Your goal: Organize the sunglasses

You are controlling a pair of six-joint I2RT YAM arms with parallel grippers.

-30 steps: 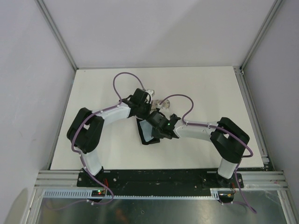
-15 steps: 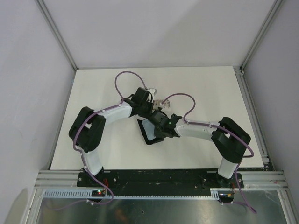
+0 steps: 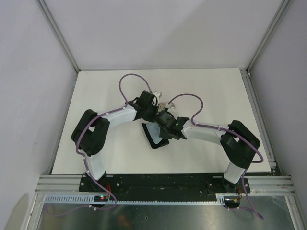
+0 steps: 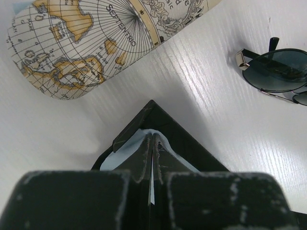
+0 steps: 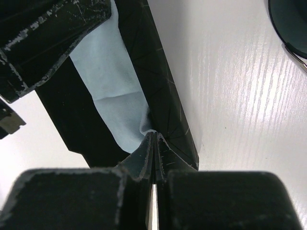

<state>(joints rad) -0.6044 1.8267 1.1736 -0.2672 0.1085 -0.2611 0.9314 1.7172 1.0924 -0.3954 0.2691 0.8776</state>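
Beige map print covers the oval case (image 4: pixel 86 43) at the upper left of my left wrist view. At centre, my left hand (image 4: pixel 152 143) is pressed together, pinching the pale blue cloth (image 4: pixel 122 154) in the black case (image 4: pixel 192 148). My right hand (image 5: pixel 152 139) pinches the same cloth. The wire-frame sunglasses (image 4: pixel 276 69) lie on the bench (image 4: pixel 206 96) at upper right, apart from both hands. If I pull unevenly, the case may slide into them or the cloth may slip free.

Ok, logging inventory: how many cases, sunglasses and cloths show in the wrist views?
Cases: 2, the map-print case and the black case
Sunglasses: 1, the wire-frame pair
Cloths: 1, the pale blue cloth
Total: 4
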